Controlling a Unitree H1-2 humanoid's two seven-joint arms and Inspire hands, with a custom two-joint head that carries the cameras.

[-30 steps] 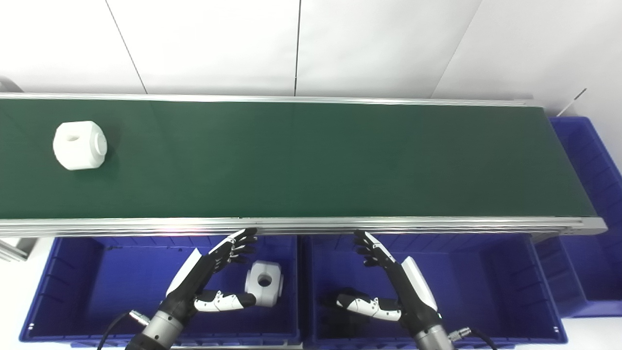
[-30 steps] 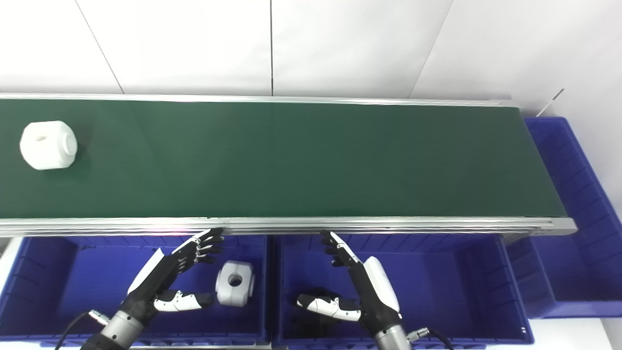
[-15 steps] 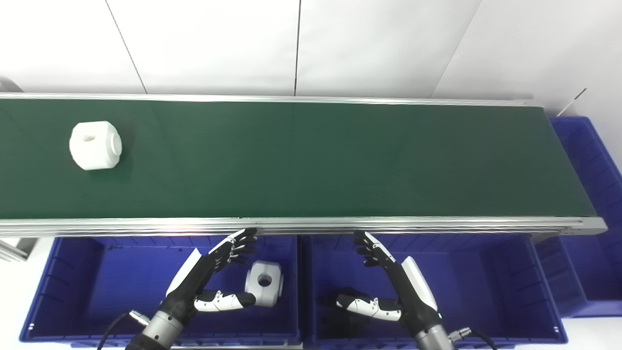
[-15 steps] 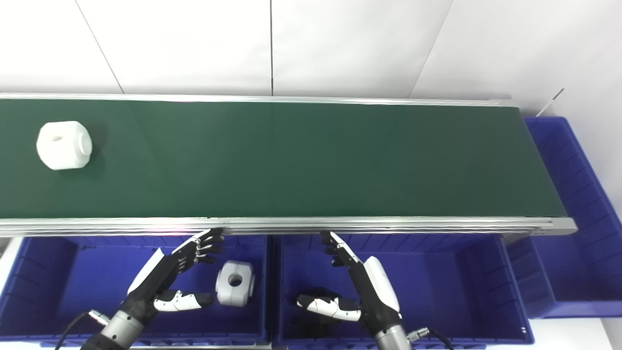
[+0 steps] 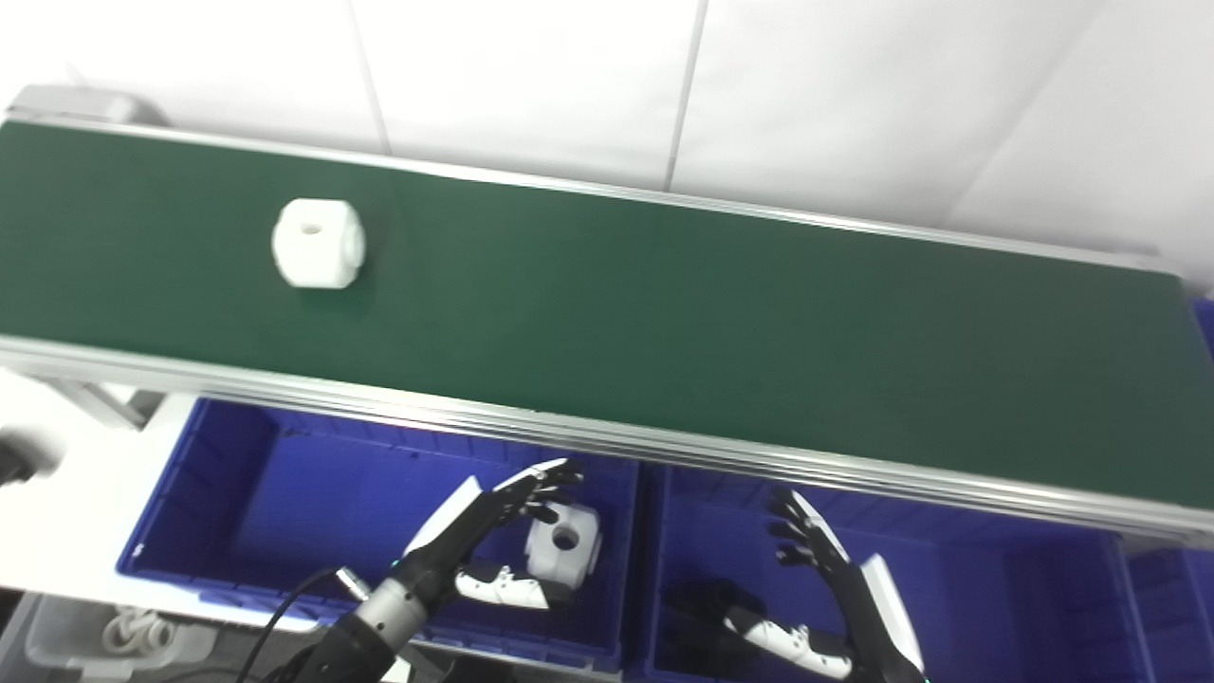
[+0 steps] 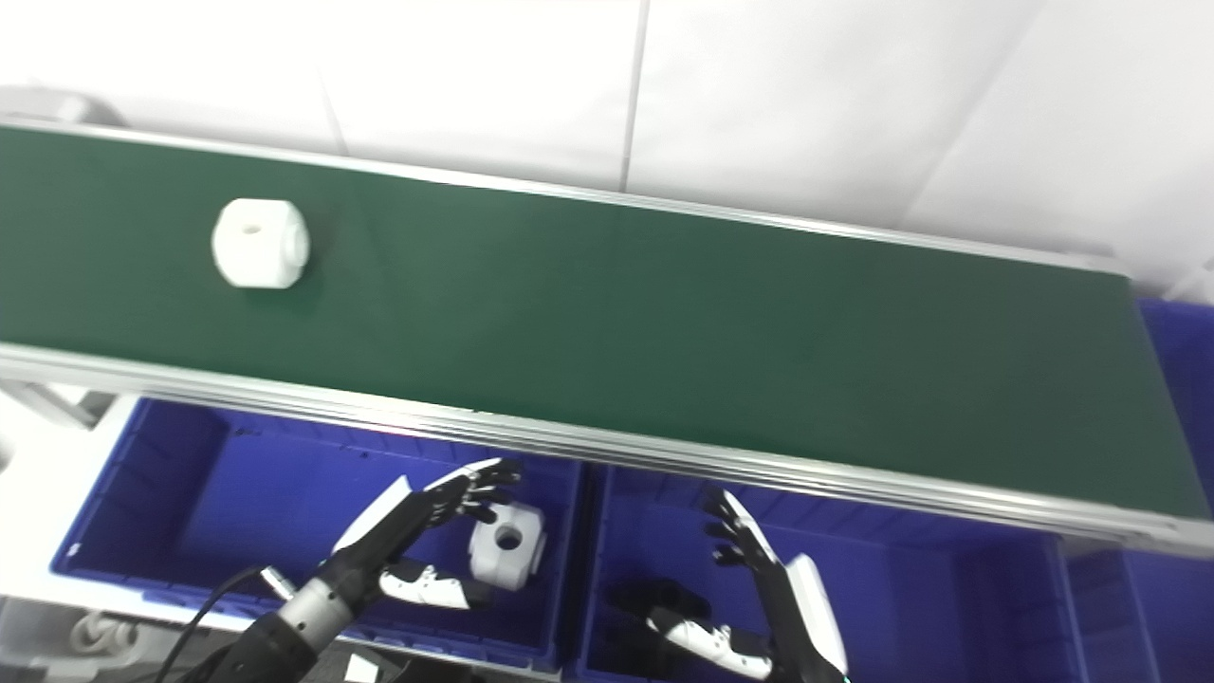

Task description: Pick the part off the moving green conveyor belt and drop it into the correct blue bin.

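Note:
A white blocky part with a round hole (image 5: 318, 243) lies on the green conveyor belt (image 5: 664, 313) toward its left end; it also shows in the right eye view (image 6: 259, 243). My left hand (image 5: 479, 531) is open and empty over the left blue bin (image 5: 218, 493), beside a white part (image 5: 564, 541) lying in that bin. My right hand (image 5: 835, 598) is open and empty over the middle blue bin (image 5: 1043, 607), above a dark part (image 5: 707, 612) on the bin floor.
The belt's silver front rail (image 5: 664, 446) runs just above both hands. A third blue bin (image 6: 1176, 327) shows at the belt's right end. A black cable (image 5: 285, 607) trails from my left wrist. White wall panels stand behind the belt.
The camera has swung left and tilted, so the whole picture shifted. The white part has ridden rightward along the belt. Both hands stay open over their bins.

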